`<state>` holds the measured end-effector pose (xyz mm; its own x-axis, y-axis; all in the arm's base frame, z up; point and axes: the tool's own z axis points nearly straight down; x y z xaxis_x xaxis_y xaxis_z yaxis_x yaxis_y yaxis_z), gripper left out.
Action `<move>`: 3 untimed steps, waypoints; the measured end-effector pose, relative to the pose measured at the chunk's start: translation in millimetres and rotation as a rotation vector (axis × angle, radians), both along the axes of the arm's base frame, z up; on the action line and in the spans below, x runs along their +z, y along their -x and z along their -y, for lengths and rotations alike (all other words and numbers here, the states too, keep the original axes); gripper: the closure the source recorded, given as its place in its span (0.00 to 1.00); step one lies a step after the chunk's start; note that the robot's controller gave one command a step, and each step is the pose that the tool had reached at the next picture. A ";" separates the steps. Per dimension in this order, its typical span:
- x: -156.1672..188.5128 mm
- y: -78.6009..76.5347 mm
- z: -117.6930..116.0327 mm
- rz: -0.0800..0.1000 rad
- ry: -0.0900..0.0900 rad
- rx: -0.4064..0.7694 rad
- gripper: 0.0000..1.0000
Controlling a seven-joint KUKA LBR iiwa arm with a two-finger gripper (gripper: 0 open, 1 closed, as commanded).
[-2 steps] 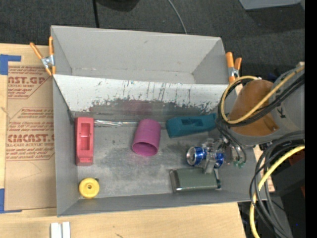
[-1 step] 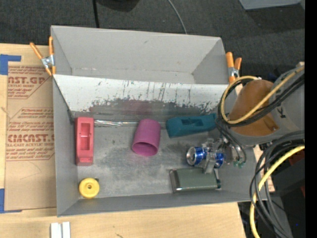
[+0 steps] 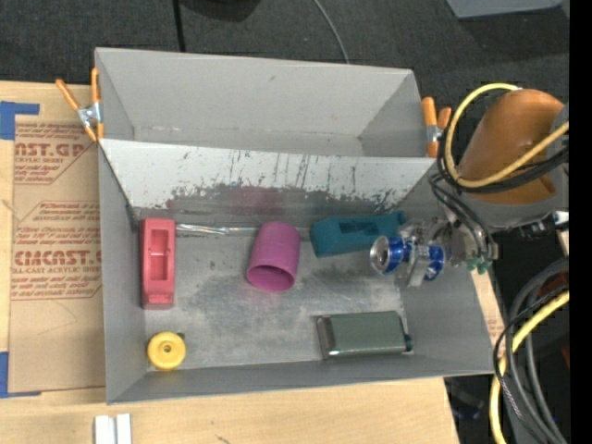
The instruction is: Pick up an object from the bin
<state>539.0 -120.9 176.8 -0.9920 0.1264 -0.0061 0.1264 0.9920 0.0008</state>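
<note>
From above, the claw (image 3: 410, 255) hangs at the right side of the bin (image 3: 259, 109), just beside the right end of a teal plastic block (image 3: 344, 236). Whether it is released or clenched I cannot tell, and nothing looks lifted. To my eye the pick is hardly started: the grasp and the lift are both left to do. The teal block lies flat toward the back wall, its long axis running left to right and its slimmer end pointing right at the claw. A magenta cup (image 3: 274, 257) lies on its side to the left, and a flat grey case (image 3: 363, 334) lies nearer the front
</note>
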 end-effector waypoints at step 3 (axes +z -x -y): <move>97.4 5.7 -9.9 -0.002 -0.001 -0.013 1.00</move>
